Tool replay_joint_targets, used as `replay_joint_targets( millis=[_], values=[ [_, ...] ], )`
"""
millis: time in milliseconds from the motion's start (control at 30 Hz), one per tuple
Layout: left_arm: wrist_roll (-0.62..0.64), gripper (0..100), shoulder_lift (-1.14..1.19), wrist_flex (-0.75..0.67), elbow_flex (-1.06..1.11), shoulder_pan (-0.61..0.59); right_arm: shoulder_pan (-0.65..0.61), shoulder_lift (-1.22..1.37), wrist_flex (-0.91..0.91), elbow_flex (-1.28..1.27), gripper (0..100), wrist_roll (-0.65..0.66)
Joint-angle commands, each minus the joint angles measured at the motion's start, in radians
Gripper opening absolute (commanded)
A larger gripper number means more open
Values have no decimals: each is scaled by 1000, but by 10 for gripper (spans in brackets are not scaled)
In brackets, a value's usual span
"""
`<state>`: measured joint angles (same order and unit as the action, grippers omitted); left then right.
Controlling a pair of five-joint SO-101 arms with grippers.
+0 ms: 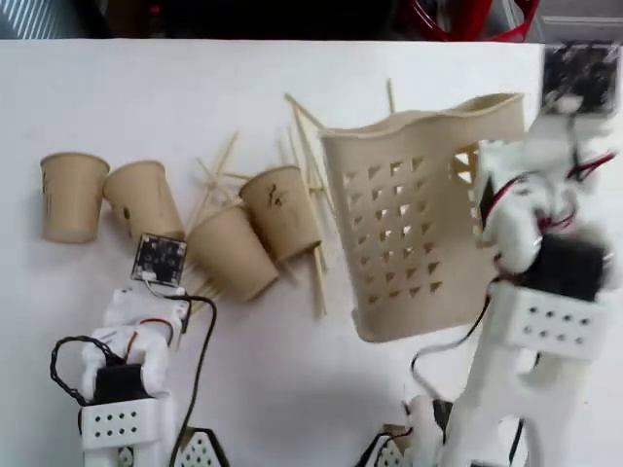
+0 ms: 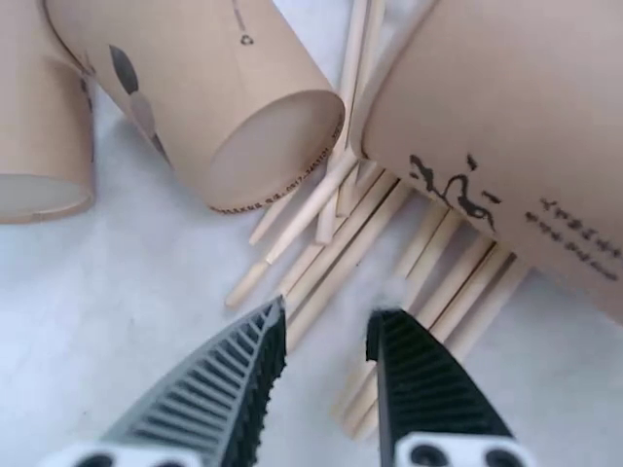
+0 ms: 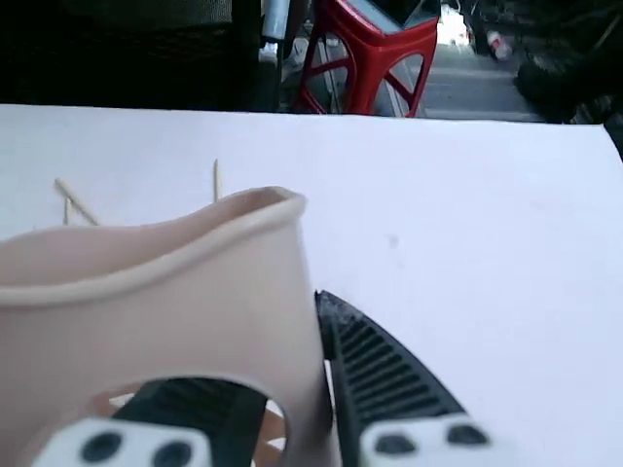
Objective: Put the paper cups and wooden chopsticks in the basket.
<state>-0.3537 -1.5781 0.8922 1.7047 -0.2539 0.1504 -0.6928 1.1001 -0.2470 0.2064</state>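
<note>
Four tan paper cups lie on their sides on the white table: two at the left and two nearer the middle. Wooden chopsticks are scattered around and under the middle cups. My left gripper hangs open just above a bundle of chopsticks, between two cups. The beige perforated basket is tilted at the right. My right gripper is shut on the basket's wall, one finger inside and one outside.
The left arm's base stands at the near left, the right arm's at the near right. Bare table stretches beyond the basket. A red chair stands past the far edge.
</note>
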Motion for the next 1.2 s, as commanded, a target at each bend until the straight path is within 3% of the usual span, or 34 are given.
replay_joint_targets(
  millis=[0, 300, 400, 700, 1000, 1167],
  values=[
    [12, 151, 4, -18, -6, 12, -56, -183, -358, -353, 17, 12],
    [12, 151, 4, -18, -6, 12, -97, -180, -964, -744, 17, 2],
    [12, 151, 4, -18, -6, 12, -101, -130, -1112, -778, 17, -66],
    [12, 151, 4, -18, -6, 12, -94, 27, -1326, -818, 18, -333],
    [12, 151, 4, -18, -6, 12, -44, 165, -1630, -1011, 18, -279],
    [12, 151, 4, -18, -6, 12, -1, 165, -1655, -1077, 73, -282]
  ],
)
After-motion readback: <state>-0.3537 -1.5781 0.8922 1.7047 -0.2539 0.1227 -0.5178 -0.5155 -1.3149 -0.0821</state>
